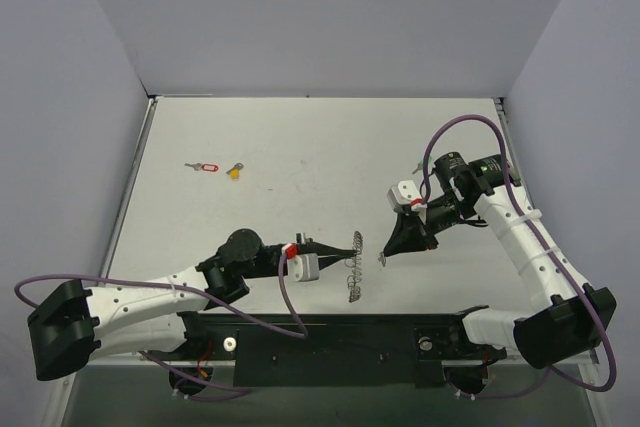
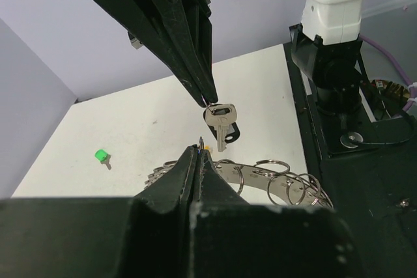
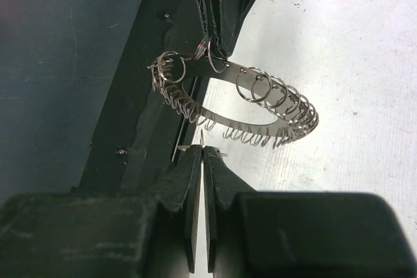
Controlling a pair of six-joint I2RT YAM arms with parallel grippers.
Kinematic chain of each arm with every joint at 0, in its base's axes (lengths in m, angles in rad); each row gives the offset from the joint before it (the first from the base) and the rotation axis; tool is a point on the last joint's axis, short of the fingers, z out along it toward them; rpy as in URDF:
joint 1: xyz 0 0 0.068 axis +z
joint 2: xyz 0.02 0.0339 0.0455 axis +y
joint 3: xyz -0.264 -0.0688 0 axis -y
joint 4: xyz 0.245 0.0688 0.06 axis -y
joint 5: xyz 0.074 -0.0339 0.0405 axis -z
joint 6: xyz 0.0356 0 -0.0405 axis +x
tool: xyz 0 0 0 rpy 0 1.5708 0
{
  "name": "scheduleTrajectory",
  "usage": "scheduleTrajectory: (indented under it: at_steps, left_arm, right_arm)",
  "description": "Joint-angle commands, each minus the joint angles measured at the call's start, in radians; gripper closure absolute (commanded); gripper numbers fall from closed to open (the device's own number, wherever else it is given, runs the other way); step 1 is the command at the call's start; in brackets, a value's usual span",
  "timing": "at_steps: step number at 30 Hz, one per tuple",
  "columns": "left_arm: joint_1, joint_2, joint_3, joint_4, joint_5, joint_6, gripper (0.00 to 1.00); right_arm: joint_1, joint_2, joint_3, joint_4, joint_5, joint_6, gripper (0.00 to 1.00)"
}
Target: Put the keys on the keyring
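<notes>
The left gripper (image 1: pixel 350 250) is pinched tight on the large silvery coiled-wire keyring (image 1: pixel 355 275), held on edge near the white table (image 1: pixel 300 147)'s front. Its arm stretches low. The right gripper (image 1: pixel 384 258), clamped on a small silver black-headed key (image 2: pixel 220 125), tips down just beside the ring.

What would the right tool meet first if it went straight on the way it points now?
Probably the keyring, which the left tool holds just ahead; the key pinched in the right tool would touch first, though depth is unclear.

R tool (image 2: pixel 208 100) pinches key (image 2: pixel 221 124) above keyring (image 2: pixel 259 175).
</notes>
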Motion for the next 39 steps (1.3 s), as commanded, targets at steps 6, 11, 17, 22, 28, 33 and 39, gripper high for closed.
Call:
scheduleTrajectory:
  at_steps: [6, 11, 17, 22, 28, 33, 39]
  left_arm:
    - [-0.004, 0.001, -0.03, 0.203, -0.032, -0.092, 1.0]
    - [0.009, 0.011, -0.067, 0.318, -0.037, -0.18, 1.0]
    - [0.035, 0.018, -0.103, 0.418, -0.037, -0.276, 1.0]
    - [0.048, -0.014, -0.098, 0.323, -0.072, -0.298, 1.0]
    - [0.068, -0.116, -0.109, 0.173, -0.116, -0.29, 1.0]
    - [0.078, -0.267, -0.063, -0.083, -0.133, -0.229, 1.0]
    - [0.079, -0.44, -0.061, -0.283, -0.113, -0.185, 1.0]
  right_arm:
    - [0.004, 0.006, 0.002, -0.077, -0.06, -0.029, 1.0]
    - [0.004, 0.006, 0.002, -0.077, -0.06, -0.028, 1.0]
    - [0.001, 0.009, 0.007, -0.072, -0.046, -0.014, 1.0]
    - [-0.094, 0.027, 0.01, -0.06, -0.017, 0.036, 1.0]
    - [-0.218, 0.047, 0.001, -0.035, 0.061, 0.11, 1.0]
    - [-0.312, 0.078, -0.001, -0.012, 0.158, 0.191, 1.0]
    - [-0.462, 0.09, -0.002, 0.057, 0.324, 0.361, 1.0]
